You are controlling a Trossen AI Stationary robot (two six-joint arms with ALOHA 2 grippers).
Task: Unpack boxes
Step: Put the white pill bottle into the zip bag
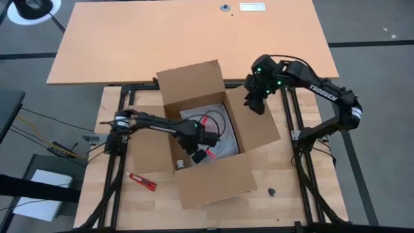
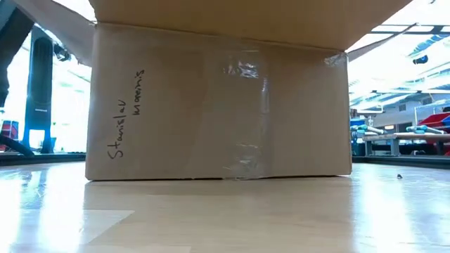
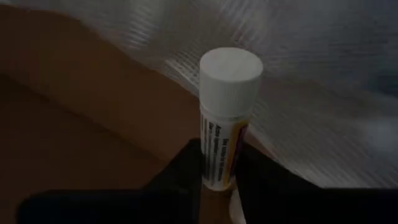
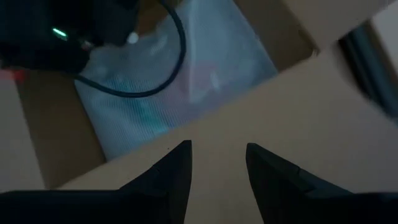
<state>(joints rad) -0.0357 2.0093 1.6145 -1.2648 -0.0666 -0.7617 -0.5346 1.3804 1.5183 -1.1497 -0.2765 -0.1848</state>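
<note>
The brown cardboard box [image 1: 207, 133] stands open in the middle of the table, its flaps spread; its taped near wall [image 2: 218, 105] fills the low view. My left gripper [image 1: 193, 157] reaches down into the box and is shut on a small tube with a white cap [image 3: 229, 73]. A clear plastic bag [image 1: 217, 126] with reddish contents lies on the box floor. My right gripper [image 1: 254, 103] hovers open above the box's right flap [image 4: 261, 112], touching nothing. My left gripper pinches the tube's printed body [image 3: 217, 155] between its two fingers [image 3: 183, 171], at the end away from the cap. The fingers come from above, pointing down. The tube is held cap end up, away from the bag and box floor.
A red utility knife [image 1: 142, 182] lies on the table left of the box's near flap. A small dark object [image 1: 272, 191] sits at the near right. A larger wooden desk [image 1: 194, 32] adjoins the far edge. The box walls surround my left gripper.
</note>
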